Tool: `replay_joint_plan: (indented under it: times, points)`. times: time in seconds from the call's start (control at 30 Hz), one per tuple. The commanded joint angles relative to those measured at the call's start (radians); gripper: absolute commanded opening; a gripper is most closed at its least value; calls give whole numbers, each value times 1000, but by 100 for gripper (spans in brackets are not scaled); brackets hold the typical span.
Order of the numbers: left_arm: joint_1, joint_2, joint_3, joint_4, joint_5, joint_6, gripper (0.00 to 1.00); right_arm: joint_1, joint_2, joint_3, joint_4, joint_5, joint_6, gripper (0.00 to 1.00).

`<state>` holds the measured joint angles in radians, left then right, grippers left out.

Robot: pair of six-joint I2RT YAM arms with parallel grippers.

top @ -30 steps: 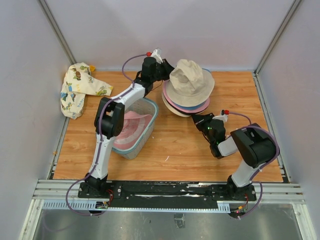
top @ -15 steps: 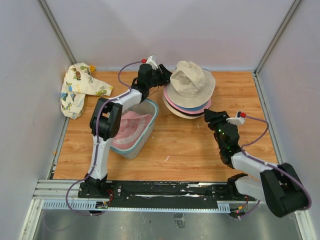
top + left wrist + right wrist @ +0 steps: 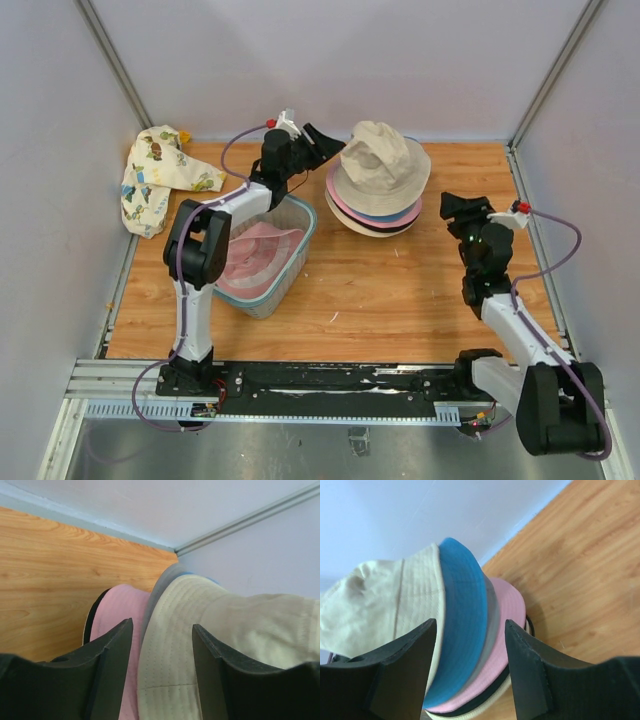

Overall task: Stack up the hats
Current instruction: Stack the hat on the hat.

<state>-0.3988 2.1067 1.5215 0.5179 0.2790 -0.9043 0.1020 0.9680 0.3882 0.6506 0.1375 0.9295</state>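
A stack of hats [image 3: 378, 205] sits at the back middle of the table, with a beige hat [image 3: 380, 160] on top and blue, grey, pink, dark and cream brims under it. My left gripper [image 3: 326, 141] is open just left of the stack; its wrist view shows the beige brim [image 3: 170, 645] and a pink brim [image 3: 117, 615] beyond the left gripper [image 3: 162, 630]. My right gripper [image 3: 463, 208] is open, apart from the stack on the gripper's left. Past the right gripper [image 3: 470, 627], the blue brim [image 3: 462, 610] and pink brim [image 3: 507, 625] show. Another pink hat [image 3: 256, 262] lies in the basket.
The blue-grey mesh basket [image 3: 302, 222] stands left of centre under my left arm. A cream cloth with cartoon prints [image 3: 155, 178] lies bunched at the back left corner. Grey walls close the table on three sides.
Both grippers have opened and let go of the beige hat, which now rests on the stack. The right arm has swung back to the right; the left gripper has drawn back leftward.
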Motion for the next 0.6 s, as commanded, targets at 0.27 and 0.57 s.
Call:
replay_joint_plan:
  times: [0.27,0.57]
  points:
    - [39,-190,-128,-12,-91,-29,61,-241,399,329,221,-537,174,60]
    - [38,-241,-226,-12,-28,-42,62,-245,668,490,448,-742,351,60]
